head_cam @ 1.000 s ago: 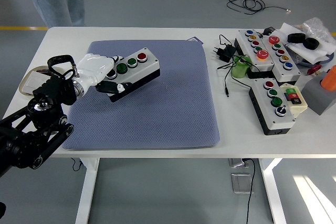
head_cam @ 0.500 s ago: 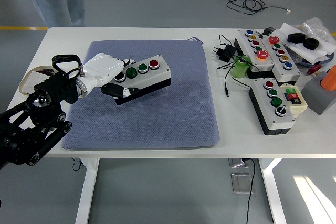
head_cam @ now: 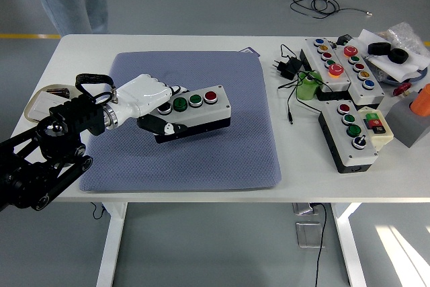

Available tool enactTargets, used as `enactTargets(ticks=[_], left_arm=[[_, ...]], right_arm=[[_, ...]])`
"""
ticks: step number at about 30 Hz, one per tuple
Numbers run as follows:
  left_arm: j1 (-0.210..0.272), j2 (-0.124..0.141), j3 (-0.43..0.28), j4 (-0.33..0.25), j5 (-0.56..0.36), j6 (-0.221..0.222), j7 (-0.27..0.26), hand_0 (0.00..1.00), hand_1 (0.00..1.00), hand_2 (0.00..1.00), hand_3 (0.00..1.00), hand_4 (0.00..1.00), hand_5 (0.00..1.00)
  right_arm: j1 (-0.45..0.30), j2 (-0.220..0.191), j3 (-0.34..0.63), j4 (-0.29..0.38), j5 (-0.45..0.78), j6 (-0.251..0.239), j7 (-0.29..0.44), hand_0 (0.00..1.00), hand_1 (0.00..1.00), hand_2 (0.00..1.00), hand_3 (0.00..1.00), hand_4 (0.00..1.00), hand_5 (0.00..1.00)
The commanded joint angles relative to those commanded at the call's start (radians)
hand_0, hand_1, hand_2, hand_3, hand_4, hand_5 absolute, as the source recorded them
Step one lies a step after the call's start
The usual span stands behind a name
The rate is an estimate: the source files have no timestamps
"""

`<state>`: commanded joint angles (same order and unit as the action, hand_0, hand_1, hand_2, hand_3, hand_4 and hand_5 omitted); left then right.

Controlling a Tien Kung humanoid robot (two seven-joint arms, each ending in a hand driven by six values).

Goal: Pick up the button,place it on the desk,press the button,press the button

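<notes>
Left: the robot's white left hand [head_cam: 144,95], its fingers [head_cam: 164,128] wrapped around the left end of a grey-and-black button box with two green buttons and one red [head_cam: 195,113], holds it over the blue-grey quilted mat [head_cam: 222,159] on the white tabletop [head_cam: 168,42]. Right: spare grey button boxes [head_cam: 353,136], close together. Step judged: carrying for placement; next, lower the box flat, release, then press.

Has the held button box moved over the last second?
Yes. The button box, gripped by the left hand, has shifted rightward and nearer, toward the middle of the blue mat.
</notes>
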<state>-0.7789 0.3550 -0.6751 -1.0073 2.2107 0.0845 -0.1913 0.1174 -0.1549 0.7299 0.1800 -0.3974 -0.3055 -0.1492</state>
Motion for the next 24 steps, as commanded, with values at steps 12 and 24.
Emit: enactTargets(ticks=[12, 24], left_arm=[[-0.027, 0.027, 0.068, 0.02, -0.053, 0.054, -0.058, 0.446, 0.343, 0.319, 0.329, 0.48, 0.002], [-0.041, 0.027, 0.132, 0.009, -0.013, 0.085, -0.052, 0.46, 0.366, 0.333, 0.337, 0.488, 0.002]], right_arm=[[0.0, 0.004, -0.009, 0.0, 0.001, 0.002, -0.002, 0.787, 0.797, 0.817, 0.751, 0.412, 0.479], [0.007, 0.004, -0.01, 0.0, 0.001, 0.003, -0.003, 0.787, 0.797, 0.817, 0.751, 0.412, 0.479]])
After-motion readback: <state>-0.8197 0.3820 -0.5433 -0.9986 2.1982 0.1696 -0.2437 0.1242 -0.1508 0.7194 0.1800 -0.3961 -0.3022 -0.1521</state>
